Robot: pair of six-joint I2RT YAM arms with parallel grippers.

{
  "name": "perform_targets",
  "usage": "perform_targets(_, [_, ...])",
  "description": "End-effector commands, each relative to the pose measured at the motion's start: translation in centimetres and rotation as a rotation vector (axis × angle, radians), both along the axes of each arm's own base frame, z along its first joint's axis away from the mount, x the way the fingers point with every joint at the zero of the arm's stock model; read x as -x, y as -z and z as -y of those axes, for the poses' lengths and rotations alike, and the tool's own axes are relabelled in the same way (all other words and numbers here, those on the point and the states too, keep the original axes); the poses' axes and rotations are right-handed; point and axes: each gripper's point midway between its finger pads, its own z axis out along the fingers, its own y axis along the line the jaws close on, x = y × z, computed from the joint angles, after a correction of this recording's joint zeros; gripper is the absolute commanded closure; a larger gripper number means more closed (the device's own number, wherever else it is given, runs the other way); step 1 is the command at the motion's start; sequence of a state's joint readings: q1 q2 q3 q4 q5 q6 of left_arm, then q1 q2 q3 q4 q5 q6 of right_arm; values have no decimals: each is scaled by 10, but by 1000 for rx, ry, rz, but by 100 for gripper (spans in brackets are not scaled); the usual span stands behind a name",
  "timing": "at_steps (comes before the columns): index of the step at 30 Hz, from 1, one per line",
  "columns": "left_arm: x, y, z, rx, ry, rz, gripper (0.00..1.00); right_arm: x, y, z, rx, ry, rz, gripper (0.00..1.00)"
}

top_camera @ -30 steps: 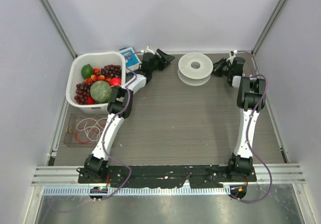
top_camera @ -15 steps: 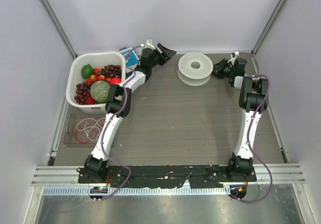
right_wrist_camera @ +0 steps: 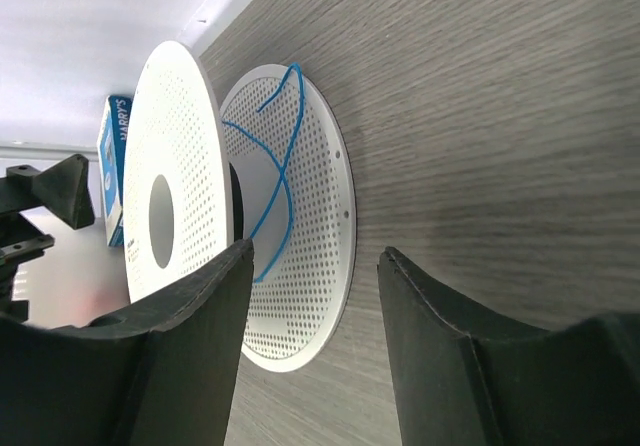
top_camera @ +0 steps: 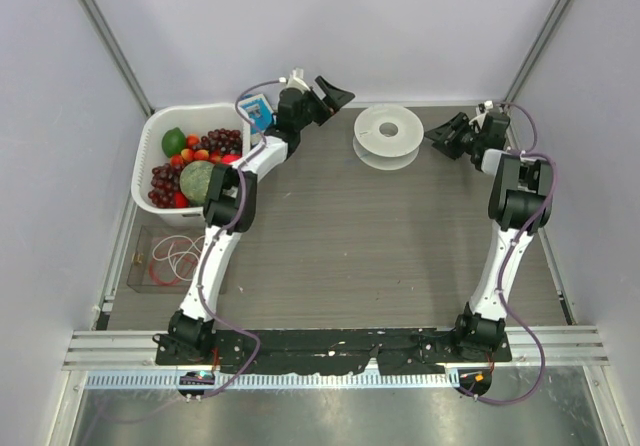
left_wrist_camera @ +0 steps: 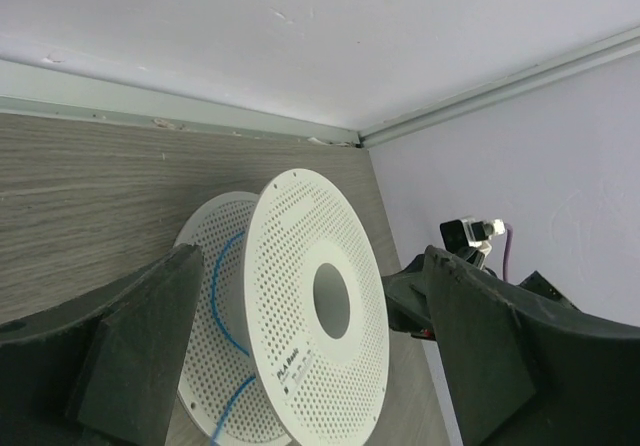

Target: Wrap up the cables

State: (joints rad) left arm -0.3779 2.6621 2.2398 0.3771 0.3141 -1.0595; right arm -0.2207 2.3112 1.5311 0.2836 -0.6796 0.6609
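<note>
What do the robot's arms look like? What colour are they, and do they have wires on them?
The left arm and the right arm are both made of slim white tubes joined by chunky black joints. A thin purple hose runs along each one. The left gripper and the right gripper are black, with thick wedge-shaped fingers.

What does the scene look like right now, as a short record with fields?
spool: white, lying flat, back of table
blue cable: loose strands between spool flanges
left gripper: open, empty, left of spool
right gripper: open, empty, right of spool
red and white cables: looped in clear tray, near left
</note>
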Motion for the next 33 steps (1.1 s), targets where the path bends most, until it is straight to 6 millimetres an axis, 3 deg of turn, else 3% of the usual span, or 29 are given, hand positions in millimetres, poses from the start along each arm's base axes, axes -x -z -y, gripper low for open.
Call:
perform_targets(1, [8,-92,-14,15,-22,173,2,9,-44,16,93,24,64,41])
perform_targets(8, [28,-127,-22,-41,-14,219,0,33,-69,35,137,51,78,37])
perform_targets(13, [56,-141,-23,-110,49,219,0,54,-100,36,164,34,120,34])
perform_targets(16, [73,-134,-25,-217,107,175,0,68,-121,32,207,7,155,34])
perform_targets(20, [112,-124,-29,-405,233,65,0,87,-149,26,274,-48,207,34])
perform_targets(23, [138,-129,-42,-519,273,45,0,105,-166,22,339,-88,232,30])
perform_targets(28, [195,-143,-63,-663,436,55,0,143,-211,12,476,-167,315,22])
perform_targets(31, [224,-151,-85,-769,476,64,0,168,-235,-3,566,-240,318,22])
perform_targets(33, [231,-153,-108,-851,402,40,0,183,-242,-13,634,-273,319,22])
